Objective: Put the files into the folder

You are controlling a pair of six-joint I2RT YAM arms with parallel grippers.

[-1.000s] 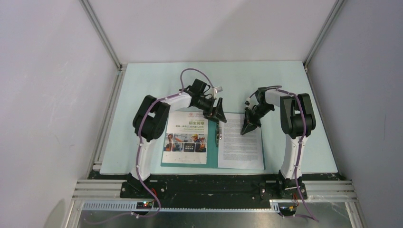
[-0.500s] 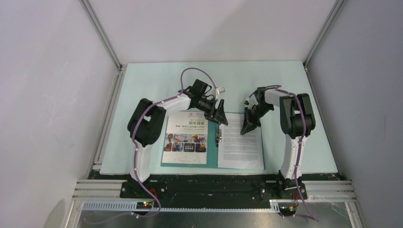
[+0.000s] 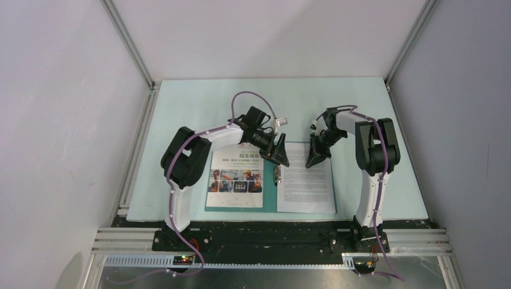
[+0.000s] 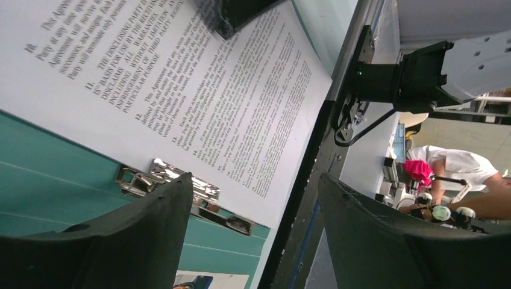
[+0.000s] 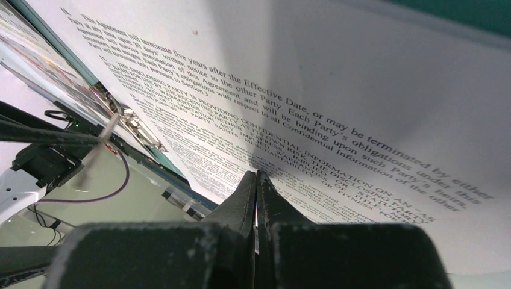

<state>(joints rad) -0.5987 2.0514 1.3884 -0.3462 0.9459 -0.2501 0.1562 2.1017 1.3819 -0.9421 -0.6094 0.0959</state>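
Note:
The teal folder [image 3: 269, 194] lies open on the table. The colourful brochure page [image 3: 236, 174] rests on its left half and the dense-text sheet [image 3: 308, 186] on its right half. The metal clip [image 3: 276, 174] runs along the spine. My left gripper [image 3: 282, 158] hangs open just above the spine's far end. In the left wrist view its gripper [image 4: 254, 179] stands wide, with the clip [image 4: 175, 177] beside the left finger. My right gripper [image 3: 313, 161] is shut, its tip pressing down on the text sheet [image 5: 361, 90], as the right wrist view of that gripper [image 5: 255, 174] shows.
The pale mat [image 3: 199, 114] ends at a black rail [image 3: 271, 224] by the arm bases. Grey walls with metal posts [image 3: 129, 45] enclose the left, right and back sides. Both arms lean over the folder's far half.
My left gripper has moved a little right and nearer, over the folder's spine above the clip. The right gripper stays shut on the text sheet's surface.

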